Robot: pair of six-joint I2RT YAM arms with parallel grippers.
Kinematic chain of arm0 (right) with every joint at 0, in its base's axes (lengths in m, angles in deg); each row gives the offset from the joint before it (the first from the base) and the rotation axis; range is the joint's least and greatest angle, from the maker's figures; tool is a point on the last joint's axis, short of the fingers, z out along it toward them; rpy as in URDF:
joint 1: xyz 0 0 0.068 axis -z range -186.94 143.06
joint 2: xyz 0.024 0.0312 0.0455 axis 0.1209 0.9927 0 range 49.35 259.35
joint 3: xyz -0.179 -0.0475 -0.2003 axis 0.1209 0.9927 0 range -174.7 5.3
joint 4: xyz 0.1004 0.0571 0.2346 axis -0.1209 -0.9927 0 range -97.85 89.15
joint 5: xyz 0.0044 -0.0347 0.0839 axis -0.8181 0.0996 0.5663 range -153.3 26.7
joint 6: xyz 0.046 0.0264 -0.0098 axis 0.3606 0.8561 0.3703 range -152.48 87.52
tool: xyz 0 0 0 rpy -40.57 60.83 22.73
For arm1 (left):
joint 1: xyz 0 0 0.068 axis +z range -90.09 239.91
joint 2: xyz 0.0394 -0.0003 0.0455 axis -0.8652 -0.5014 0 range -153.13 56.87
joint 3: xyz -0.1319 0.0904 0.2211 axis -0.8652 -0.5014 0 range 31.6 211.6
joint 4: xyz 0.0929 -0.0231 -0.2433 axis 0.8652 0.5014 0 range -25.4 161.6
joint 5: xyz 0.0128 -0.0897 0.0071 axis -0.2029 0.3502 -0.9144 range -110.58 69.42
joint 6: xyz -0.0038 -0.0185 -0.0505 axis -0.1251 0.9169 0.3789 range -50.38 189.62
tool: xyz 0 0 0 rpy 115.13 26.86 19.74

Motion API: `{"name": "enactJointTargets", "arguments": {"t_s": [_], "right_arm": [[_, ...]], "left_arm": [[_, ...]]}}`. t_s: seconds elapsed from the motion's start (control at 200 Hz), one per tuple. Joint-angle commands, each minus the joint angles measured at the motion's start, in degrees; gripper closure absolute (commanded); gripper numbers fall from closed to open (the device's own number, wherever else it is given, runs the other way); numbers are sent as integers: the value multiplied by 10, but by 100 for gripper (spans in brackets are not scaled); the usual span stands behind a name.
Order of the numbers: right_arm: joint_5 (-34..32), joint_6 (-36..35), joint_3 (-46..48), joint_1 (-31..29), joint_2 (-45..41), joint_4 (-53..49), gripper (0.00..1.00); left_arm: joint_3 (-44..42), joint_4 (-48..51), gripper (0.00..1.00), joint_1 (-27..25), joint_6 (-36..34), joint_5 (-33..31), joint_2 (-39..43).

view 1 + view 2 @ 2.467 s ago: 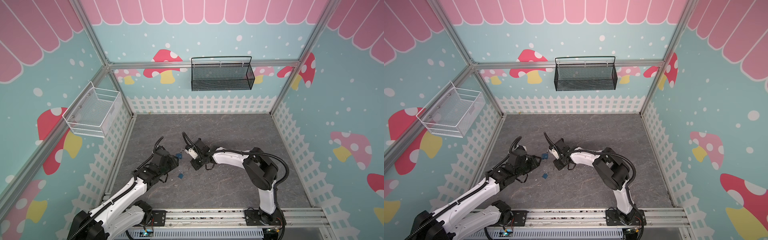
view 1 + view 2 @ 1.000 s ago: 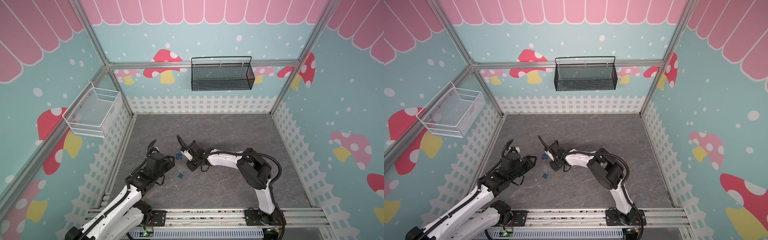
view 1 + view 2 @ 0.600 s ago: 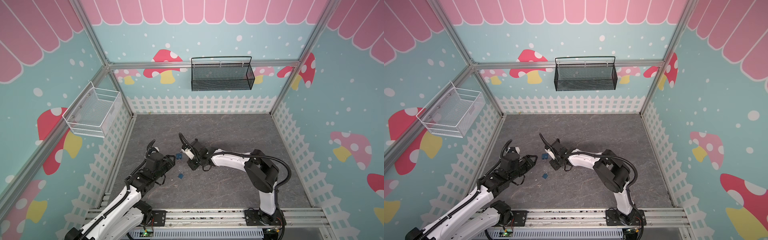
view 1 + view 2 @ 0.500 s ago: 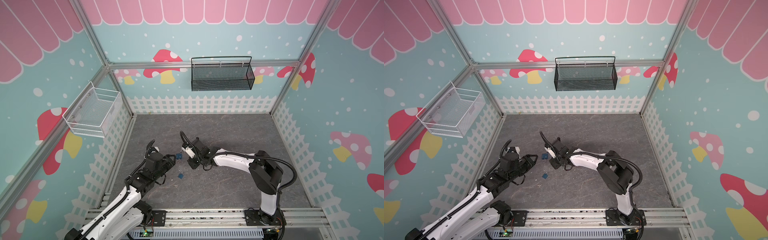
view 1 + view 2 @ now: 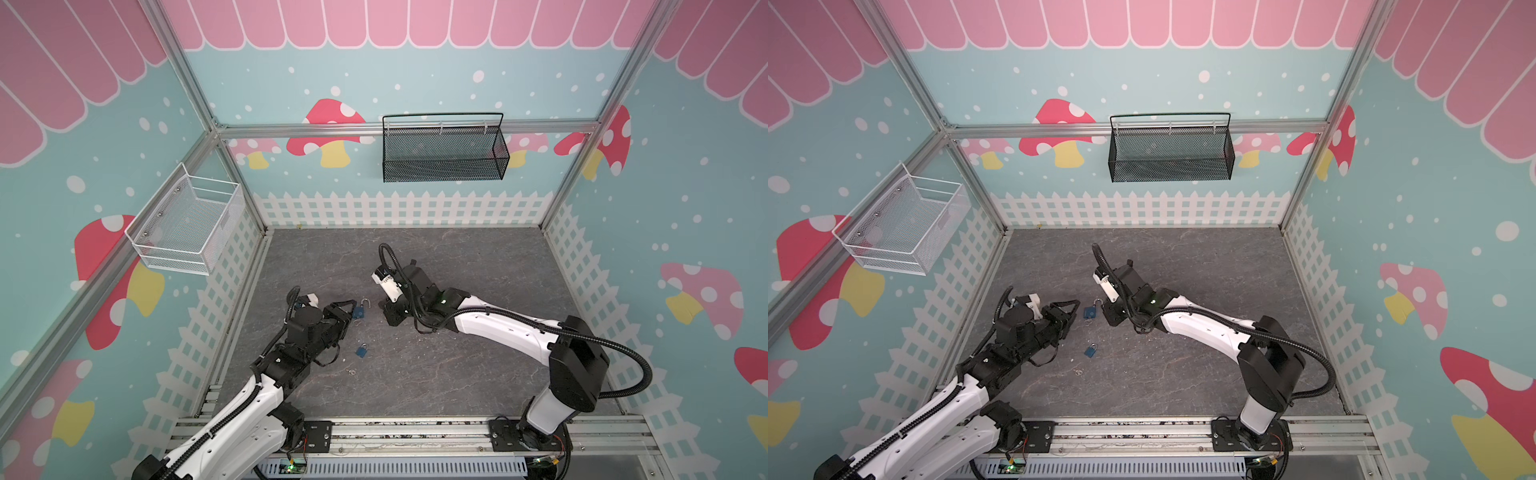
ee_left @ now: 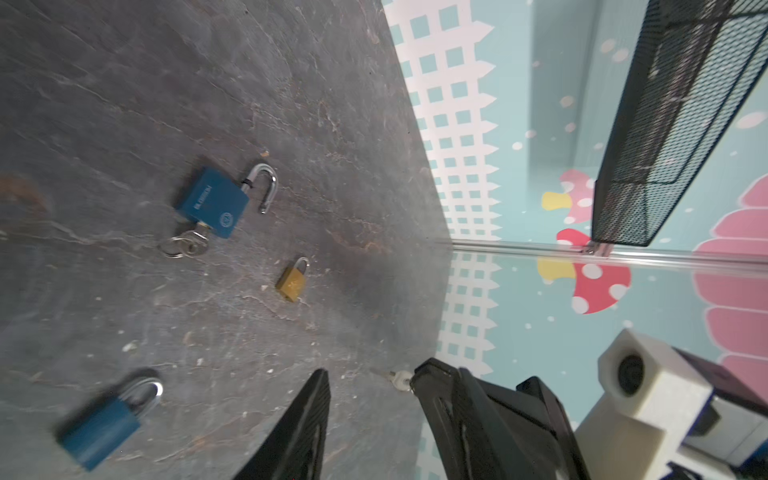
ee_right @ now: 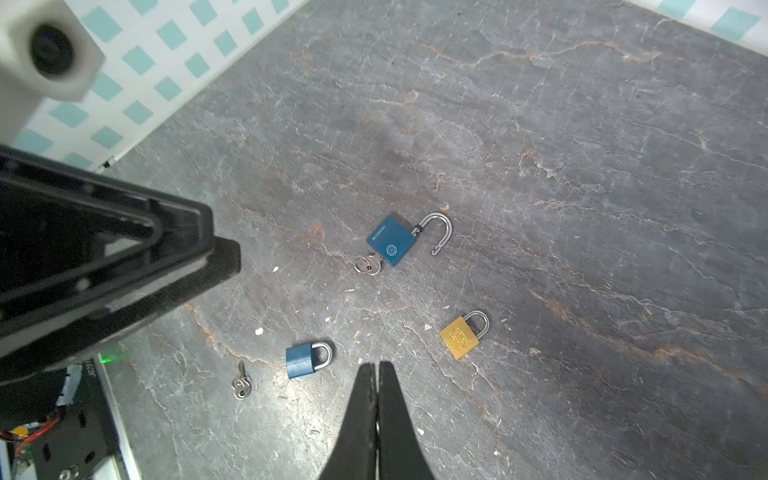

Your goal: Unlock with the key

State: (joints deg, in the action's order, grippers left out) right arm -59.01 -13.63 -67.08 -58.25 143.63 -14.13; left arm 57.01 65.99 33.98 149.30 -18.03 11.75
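Where the right jaws stand: pressed together on nothing. I have the right gripper (image 7: 377, 366) hanging above the floor, near the two smaller locks.
Left jaws: apart, with bare floor showing between them; the left gripper (image 6: 374, 370) holds nothing.
Task lock: large blue square-bodied padlock (image 7: 390, 245) lying flat, its steel shackle swung out and free at one end, with a pale logo and lettering on its face.
Key: small silver key on a ring (image 7: 368, 264), seated in the bottom of that lock.
Lock position: on the grey stone-patterned floor (image 5: 457, 249), between my two grippers and touching neither.
Other locks: small blue padlock (image 7: 301, 359) and small brass padlock (image 7: 459, 338), both with shackles closed, apart from each other.
Loose key: silver key (image 7: 241, 384) on the floor near the small blue padlock.
Baskets: black mesh basket (image 5: 442, 160) on the back wall, white wire basket (image 5: 187, 224) on the left wall. Every lock and key I see lies on the floor, well apart from both.
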Motion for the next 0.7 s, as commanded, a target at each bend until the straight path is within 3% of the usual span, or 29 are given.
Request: {"name": "enactJointTargets", "arguments": {"t_s": [0.0,0.195,0.465,0.695], "right_arm": [[23,25,9,1,-29,13,100],[63,53,23,1,-64,50,100],[84,65,22,1,-90,77,100],[51,117,-32,2,-95,4,100]], "left_arm": [[-7,-76,52,2,87,13,-10],[19,-124,49,-8,136,50,-72],[26,-205,42,-53,184,24,-121],[57,-134,42,-49,68,-6,-97]]}}
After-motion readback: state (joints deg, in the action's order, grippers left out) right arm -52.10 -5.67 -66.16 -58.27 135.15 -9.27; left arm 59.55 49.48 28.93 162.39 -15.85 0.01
